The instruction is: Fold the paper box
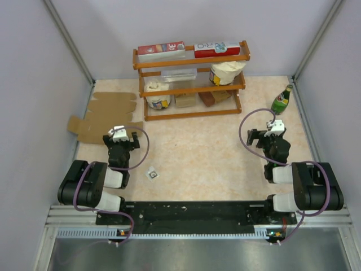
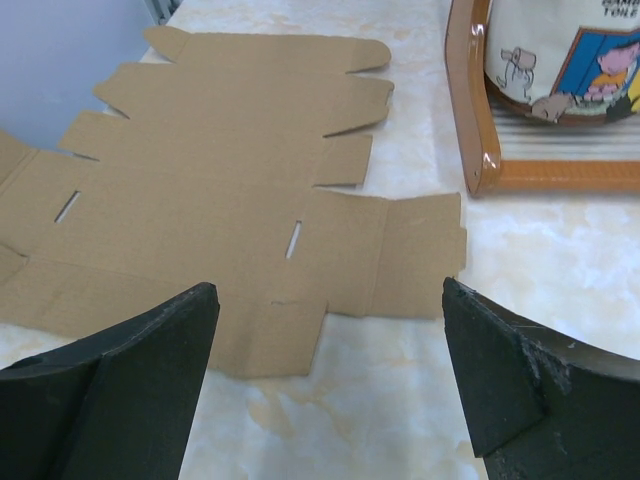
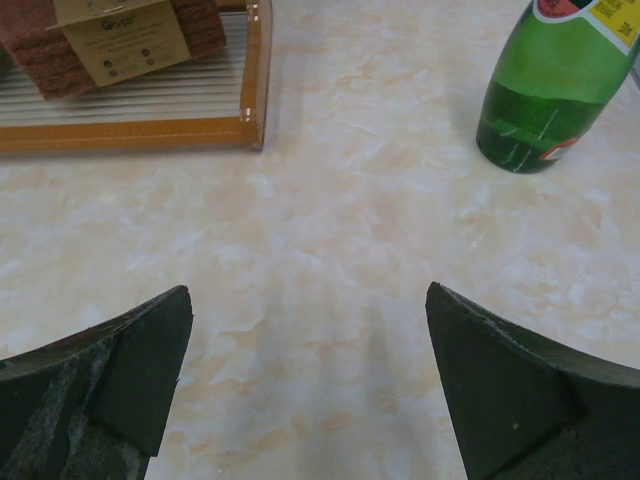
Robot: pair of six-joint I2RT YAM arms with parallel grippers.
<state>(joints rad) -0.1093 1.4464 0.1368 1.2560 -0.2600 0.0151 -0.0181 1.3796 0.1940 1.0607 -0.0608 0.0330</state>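
The paper box [image 1: 107, 116] is a flat brown die-cut sheet with flaps and slots, lying unfolded at the table's back left. Seen from the left wrist, the sheet [image 2: 220, 190] spreads just ahead of the fingers. My left gripper [image 1: 119, 137] hovers at its near edge, open, with the sheet's near flaps showing between its fingertips [image 2: 330, 330]. My right gripper [image 1: 265, 135] is far from the sheet on the right side of the table, open over bare surface [image 3: 310, 330].
A wooden shelf rack [image 1: 192, 82] with cartons, jars and packets stands at the back centre; its corner [image 2: 470, 120] is close to the sheet's right flap. A green bottle [image 1: 282, 100] stands at the back right [image 3: 550, 80]. A small tag [image 1: 152, 174] lies near the arms.
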